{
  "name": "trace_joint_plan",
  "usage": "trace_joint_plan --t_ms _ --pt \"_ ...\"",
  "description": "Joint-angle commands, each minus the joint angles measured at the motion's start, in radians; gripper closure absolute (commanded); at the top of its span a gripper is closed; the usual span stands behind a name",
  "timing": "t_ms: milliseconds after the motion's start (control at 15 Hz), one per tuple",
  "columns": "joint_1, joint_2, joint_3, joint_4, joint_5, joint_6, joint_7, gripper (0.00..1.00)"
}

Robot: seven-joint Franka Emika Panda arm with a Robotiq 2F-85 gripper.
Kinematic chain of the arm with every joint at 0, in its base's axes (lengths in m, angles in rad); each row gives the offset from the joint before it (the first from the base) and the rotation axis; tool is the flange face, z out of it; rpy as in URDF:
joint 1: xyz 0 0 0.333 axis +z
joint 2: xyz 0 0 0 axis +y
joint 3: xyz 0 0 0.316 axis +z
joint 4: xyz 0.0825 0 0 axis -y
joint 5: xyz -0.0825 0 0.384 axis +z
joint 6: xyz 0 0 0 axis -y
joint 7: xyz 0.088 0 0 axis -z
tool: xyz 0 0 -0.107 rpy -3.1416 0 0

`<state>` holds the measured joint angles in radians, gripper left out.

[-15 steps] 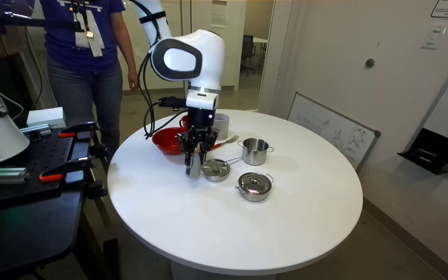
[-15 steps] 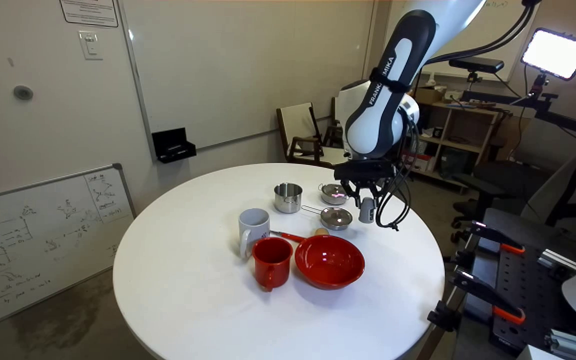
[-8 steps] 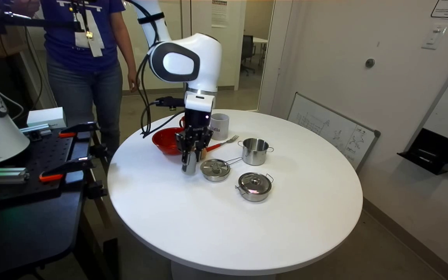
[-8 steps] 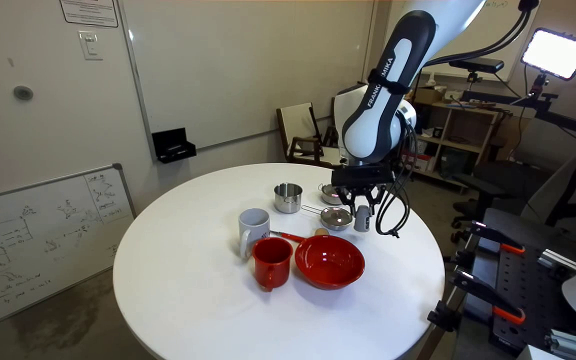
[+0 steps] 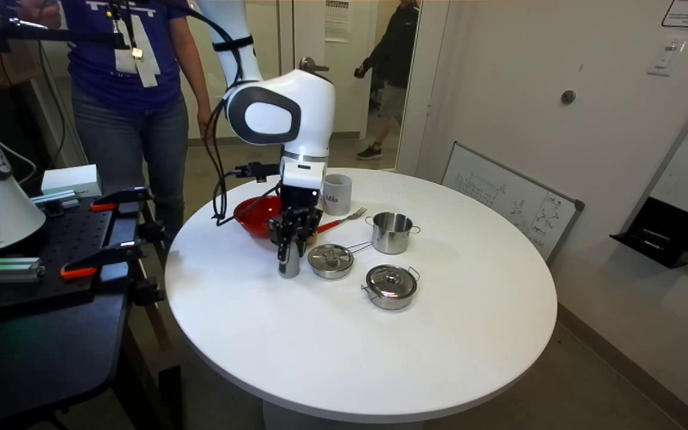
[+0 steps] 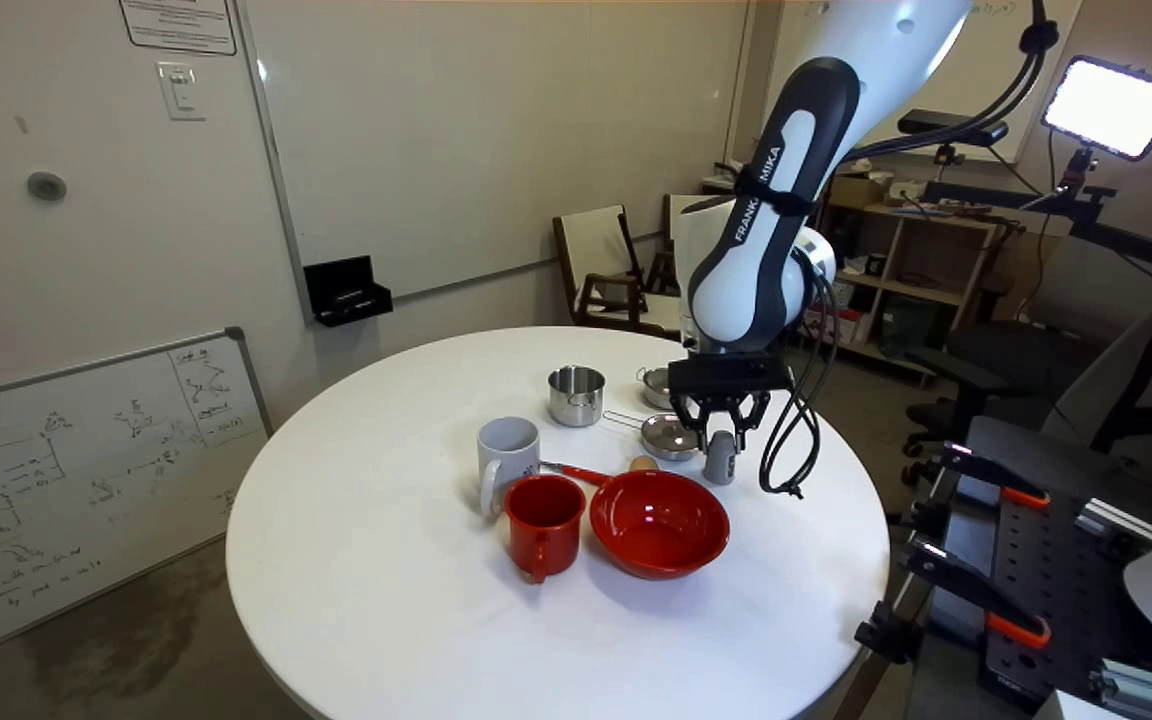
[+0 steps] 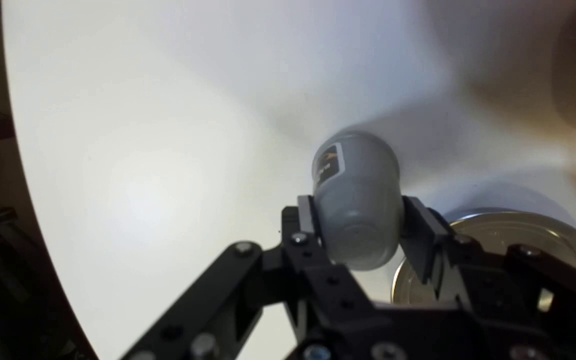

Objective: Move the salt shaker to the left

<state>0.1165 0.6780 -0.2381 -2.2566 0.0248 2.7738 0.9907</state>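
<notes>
The salt shaker (image 5: 289, 269) is a small grey cylinder with a dark label, roughly upright. It shows in both exterior views (image 6: 720, 466) and in the wrist view (image 7: 360, 170). My gripper (image 5: 292, 254) is shut on its upper part, with one finger on each side. The gripper also shows in an exterior view (image 6: 723, 438) and in the wrist view (image 7: 357, 212). The shaker's base is at or just above the white table; I cannot tell if it touches.
A lidded steel pan (image 5: 331, 261) stands close beside the shaker. A lidded pot (image 5: 392, 286), an open steel pot (image 5: 390, 233), a red bowl (image 6: 658, 525), a red mug (image 6: 544, 528), a white mug (image 6: 508, 460) and a red-handled fork (image 6: 576, 472) are on the table (image 5: 439, 346).
My gripper and the held shaker have shifted slightly left in an exterior view, away from the lidded pan, then lowered toward the table. A person now shows in the doorway.
</notes>
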Motion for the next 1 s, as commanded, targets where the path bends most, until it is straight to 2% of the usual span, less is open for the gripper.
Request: trace_joint_plan --t_ms 0,67,133,267,533,733,933 --pt "-0.038 0.018 0.032 -0.008 0.049 0.085 -0.06 0.81" --pt "-0.04 0.015 0.034 -0.011 0.055 0.088 -0.069 0.73" --pt "-0.04 0.016 0.034 -0.011 0.058 0.088 -0.078 0.31" --pt "-0.029 0.011 0.023 -0.016 0.058 0.081 -0.087 0.29" --pt "-0.003 0.002 -0.001 -0.037 0.051 0.071 -0.074 0.02" --pt "0.024 -0.019 -0.032 -0.063 0.043 0.079 -0.058 0.0" --pt "0.076 -0.05 -0.091 -0.087 0.026 0.074 -0.031 0.0"
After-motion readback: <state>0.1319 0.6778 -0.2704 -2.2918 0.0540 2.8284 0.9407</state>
